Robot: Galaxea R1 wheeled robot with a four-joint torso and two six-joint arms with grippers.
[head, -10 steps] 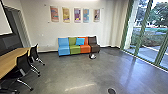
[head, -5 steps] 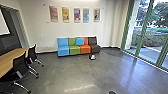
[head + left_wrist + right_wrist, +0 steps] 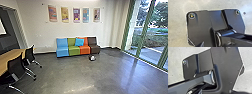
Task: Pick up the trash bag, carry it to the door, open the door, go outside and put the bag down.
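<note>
left wrist: facing wide dark plate [image 3: 201,27] | right wrist: facing plate | jointed bar [image 3: 235,40]: overlapping plate

Tabletop [image 3: 5,59] on my left, chairs [image 3: 15,66] beside it, sofa [image 3: 74,51] ahead of me against the wall [image 3: 37,30], cushion [image 3: 79,42] on it, posters [image 3: 76,15] above, bundle [image 3: 92,58] on the floor [image 3: 75,72] before it, glass wall [image 3: 144,30] to my right

head: high, forward-down, far; wrists: downward, close, sharing dark plate [image 3: 201,26]

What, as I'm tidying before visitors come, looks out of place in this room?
A small dark-and-white object sits on the floor before the brown seat, perhaps left behind; I can't tell what it is. The blue cushion leans slightly askew.
</note>
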